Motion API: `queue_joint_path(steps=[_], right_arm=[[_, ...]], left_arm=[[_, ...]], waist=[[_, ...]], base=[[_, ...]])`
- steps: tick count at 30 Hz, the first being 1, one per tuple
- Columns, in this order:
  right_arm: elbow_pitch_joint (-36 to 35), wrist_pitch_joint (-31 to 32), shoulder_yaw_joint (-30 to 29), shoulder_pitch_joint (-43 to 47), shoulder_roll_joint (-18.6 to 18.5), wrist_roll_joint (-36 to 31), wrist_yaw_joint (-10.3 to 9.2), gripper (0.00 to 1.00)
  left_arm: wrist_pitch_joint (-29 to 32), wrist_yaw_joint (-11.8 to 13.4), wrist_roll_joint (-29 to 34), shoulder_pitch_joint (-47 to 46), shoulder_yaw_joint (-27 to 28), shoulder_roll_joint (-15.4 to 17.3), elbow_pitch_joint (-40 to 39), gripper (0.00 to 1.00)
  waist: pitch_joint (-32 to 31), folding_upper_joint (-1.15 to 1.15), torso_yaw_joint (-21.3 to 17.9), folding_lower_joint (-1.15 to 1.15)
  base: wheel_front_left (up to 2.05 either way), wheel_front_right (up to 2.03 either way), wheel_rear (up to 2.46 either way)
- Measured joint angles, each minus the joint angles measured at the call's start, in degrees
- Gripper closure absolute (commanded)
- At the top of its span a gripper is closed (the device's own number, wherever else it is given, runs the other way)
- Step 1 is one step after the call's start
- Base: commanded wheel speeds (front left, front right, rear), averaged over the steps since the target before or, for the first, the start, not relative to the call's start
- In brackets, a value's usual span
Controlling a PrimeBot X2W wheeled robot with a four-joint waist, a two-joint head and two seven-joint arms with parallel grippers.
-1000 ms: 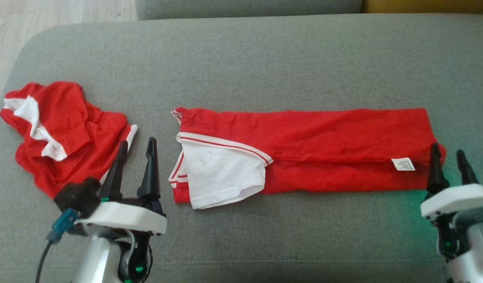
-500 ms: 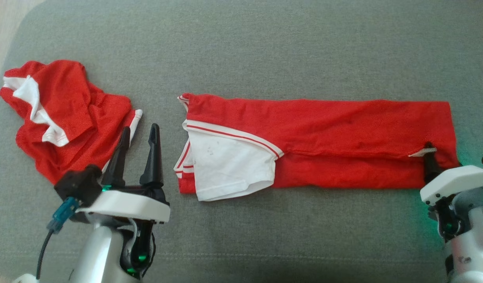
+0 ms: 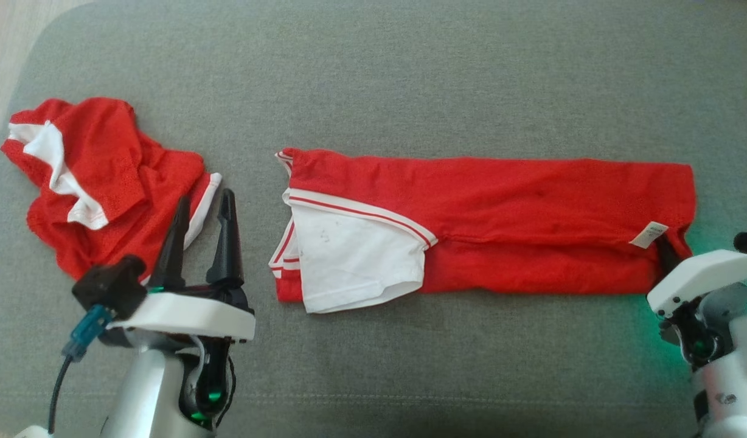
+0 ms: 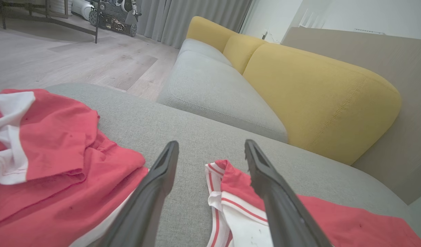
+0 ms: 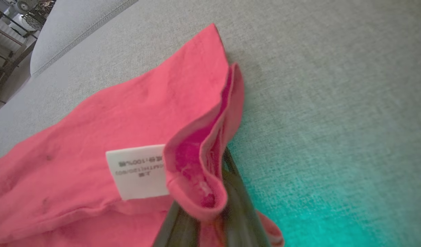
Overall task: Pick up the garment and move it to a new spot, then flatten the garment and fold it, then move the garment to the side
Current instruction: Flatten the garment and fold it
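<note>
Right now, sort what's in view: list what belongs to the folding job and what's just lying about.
Job: long folded red shirt with white sleeve, its labelled corner pinched by the right gripper; open left gripper.
Lying about: crumpled red-and-white garment; yellow fabric sofa back.

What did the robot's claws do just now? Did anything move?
The right claw closed on the right end of the long red garment, pinching its corner up; the white label tipped up with it. The left claw stayed open near the crumpled red garment, which lay still.
</note>
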Motion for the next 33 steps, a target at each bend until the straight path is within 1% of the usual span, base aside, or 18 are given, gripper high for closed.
queue_joint_path(steps=[5, 9, 10, 13, 16, 19, 23, 27, 30, 33], right_arm=[[0.1, -2.4, -0.8, 0.3, -0.4, -2.1, 0.00, 1.00], [0.4, -5.7, -4.4, 0.2, -1.8, -5.4, 0.00, 1.00], [0.4, -5.7, -4.4, 0.2, -1.8, -5.4, 0.00, 1.00], [0.7, -7.4, -7.3, 0.0, -3.6, -9.8, 0.00, 1.00], [1.0, -9.0, -11.7, -0.9, -4.8, -15.2, 0.00, 1.00], [1.0, -9.3, -14.6, -2.1, -5.1, -18.7, 0.00, 1.00], [-1.0, -9.2, -13.6, -2.1, -2.3, -20.1, 0.00, 1.00], [-5.2, -7.6, -9.6, -1.9, 1.0, -19.6, 0.00, 1.00], [-9.4, -4.7, -6.1, -1.4, 3.9, -16.6, 0.00, 1.00], [-14.1, -1.8, -1.8, 0.5, 5.9, -14.0, 0.00, 1.00]], left_arm=[[0.0, 0.0, 0.0, 0.0, 0.2, 0.0, 0.0, 0.00], [0.0, 0.0, 0.0, 0.0, 0.1, 0.0, 0.1, 0.00], [0.0, 0.0, 0.0, 0.0, 0.1, 0.0, 0.1, 0.00], [0.0, 0.0, 0.0, 0.0, 0.1, 0.0, 0.2, 0.00], [0.0, 0.0, 0.0, 0.0, 0.1, -0.1, 0.3, 0.00], [0.0, 0.0, -0.1, 0.0, 0.0, -0.1, 0.6, 0.00], [0.0, 0.0, -0.6, 0.4, 0.0, -0.1, 0.9, 0.00], [0.0, 0.0, -0.6, 1.1, 0.0, -0.1, 1.0, 0.00], [0.0, 0.0, -0.6, 1.9, 0.0, -0.1, 1.2, 0.00], [0.0, 0.0, -0.6, 2.5, 0.0, -0.1, 1.2, 0.00]], waist=[[-0.8, 0.00, -0.7, 0.00], [-1.3, 0.00, -1.1, 0.00], [-1.3, 0.00, -1.1, 0.00], [-1.7, 0.00, -1.2, 0.00], [-2.0, 0.00, -1.2, 0.00], [-2.5, 0.00, -1.1, 0.00], [-3.8, 0.00, -1.0, 0.00], [-5.4, 0.00, -1.2, 0.00], [-6.6, 0.00, -1.5, 0.00], [-7.6, 0.00, -1.7, 0.00]], base=[[0.00, 0.00, 0.00], [0.00, 0.00, 0.00], [0.00, 0.00, 0.00], [0.00, 0.00, 0.00], [0.00, 0.00, 0.00], [0.00, 0.00, 0.00], [0.00, 0.00, 0.00], [0.00, 0.00, 0.00], [0.00, 0.00, 0.00], [0.00, 0.00, 0.00]])
